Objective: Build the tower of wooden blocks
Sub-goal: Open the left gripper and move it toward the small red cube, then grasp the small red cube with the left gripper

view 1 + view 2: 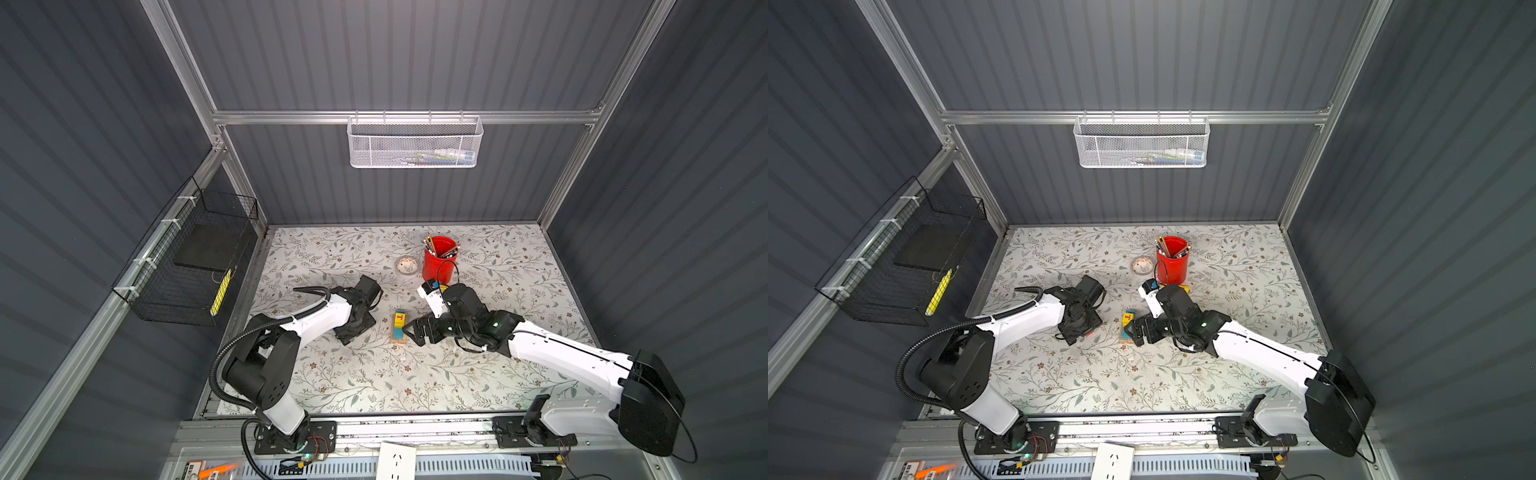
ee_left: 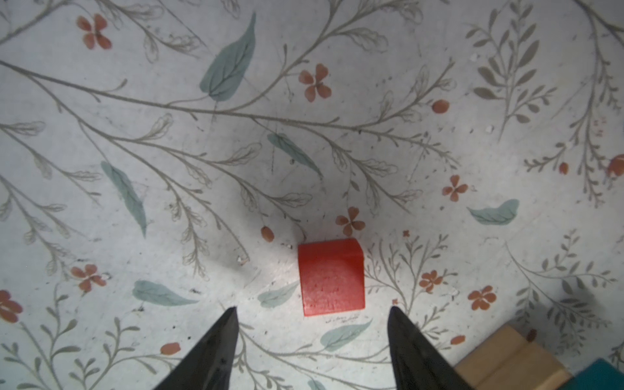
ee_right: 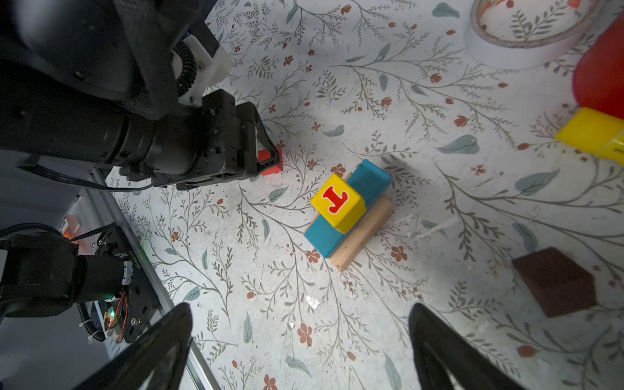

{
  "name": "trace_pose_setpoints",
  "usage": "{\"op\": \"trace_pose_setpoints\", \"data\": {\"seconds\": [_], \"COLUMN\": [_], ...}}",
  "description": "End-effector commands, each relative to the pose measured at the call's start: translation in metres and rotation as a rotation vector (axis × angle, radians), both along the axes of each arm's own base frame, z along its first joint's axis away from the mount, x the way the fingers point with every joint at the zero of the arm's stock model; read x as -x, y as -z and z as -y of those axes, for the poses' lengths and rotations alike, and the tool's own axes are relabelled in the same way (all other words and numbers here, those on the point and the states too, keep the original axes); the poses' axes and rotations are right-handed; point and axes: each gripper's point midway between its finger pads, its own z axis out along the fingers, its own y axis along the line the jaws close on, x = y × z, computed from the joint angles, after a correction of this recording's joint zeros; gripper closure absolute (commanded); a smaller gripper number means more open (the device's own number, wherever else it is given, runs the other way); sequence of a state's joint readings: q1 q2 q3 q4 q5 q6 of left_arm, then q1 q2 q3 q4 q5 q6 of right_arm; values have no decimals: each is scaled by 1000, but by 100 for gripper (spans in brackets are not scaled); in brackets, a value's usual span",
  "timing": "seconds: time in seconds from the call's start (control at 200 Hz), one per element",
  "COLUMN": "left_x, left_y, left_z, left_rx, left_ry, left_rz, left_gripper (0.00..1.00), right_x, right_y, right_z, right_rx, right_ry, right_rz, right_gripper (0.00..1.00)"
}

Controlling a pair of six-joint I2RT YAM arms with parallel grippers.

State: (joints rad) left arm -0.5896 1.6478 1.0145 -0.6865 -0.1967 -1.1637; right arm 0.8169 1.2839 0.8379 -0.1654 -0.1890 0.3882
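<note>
A small stack stands mid-table: a tan bar (image 3: 364, 233) at the bottom, a teal bar (image 3: 368, 179) on it, and a yellow cube (image 3: 339, 202) with a red letter on top. Both top views show the stack (image 1: 400, 326) (image 1: 1128, 326). A red cube (image 2: 331, 277) lies alone on the mat, left of the stack. My left gripper (image 2: 312, 309) points down over it, open, fingertips on either side and just short of it. My right gripper (image 3: 300, 305) hovers open and empty right of the stack (image 1: 415, 330). A dark brown roof-shaped piece (image 3: 557, 282) lies under the right arm.
A red cup of pencils (image 1: 439, 259) and a tape roll (image 1: 407, 265) stand behind the stack. A yellow tube (image 3: 594, 135) lies beside the cup. The left arm's wrist (image 3: 202, 145) partly hides the red cube in the right wrist view.
</note>
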Motion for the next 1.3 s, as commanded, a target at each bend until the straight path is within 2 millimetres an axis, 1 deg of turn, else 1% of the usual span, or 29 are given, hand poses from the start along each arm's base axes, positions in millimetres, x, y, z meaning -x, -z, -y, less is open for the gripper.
{"op": "trace_pose_setpoints", "data": {"seconds": [0.0, 0.12, 0.195, 0.39, 0.605, 0.72, 0.836, 1.141, 1.296], "left_x": [-9, -10, -13, -12, -10, -10, -10, -13, -15], "left_y": [0, 7, 8, 12, 18, 21, 24, 25, 22], "left_z": [5, 6, 8, 8, 8, 7, 8, 3, 3], "left_rx": [16, 20, 21, 14, 1, 0, 2, -17, -32], "left_ry": [-4, 0, 13, 26, 44, 47, 57, 83, 112], "left_rz": [-1, -16, -18, -38, -58, -62, -68, -70, -70], "left_gripper": [34, 38, 40, 48, 51, 55, 62, 62, 63], "right_x": [-2, -4, -4, -5, -5, -5, -5, -5, -6], "right_y": [-5, -5, -3, 0, 1, 2, 2, 3, 1], "right_z": [5, 6, 6, 7, 6, 6, 6, 6, 6], "right_rx": [9, 15, 19, 30, 32, 34, 32, 36, 35], "right_ry": [16, 19, 20, 25, 23, 23, 22, 21, 23], "right_rz": [28, 30, 27, 21, 21, 19, 16, 17, 18], "right_gripper": [1, 1, 1, 1, 1, 1, 1, 1, 1]}}
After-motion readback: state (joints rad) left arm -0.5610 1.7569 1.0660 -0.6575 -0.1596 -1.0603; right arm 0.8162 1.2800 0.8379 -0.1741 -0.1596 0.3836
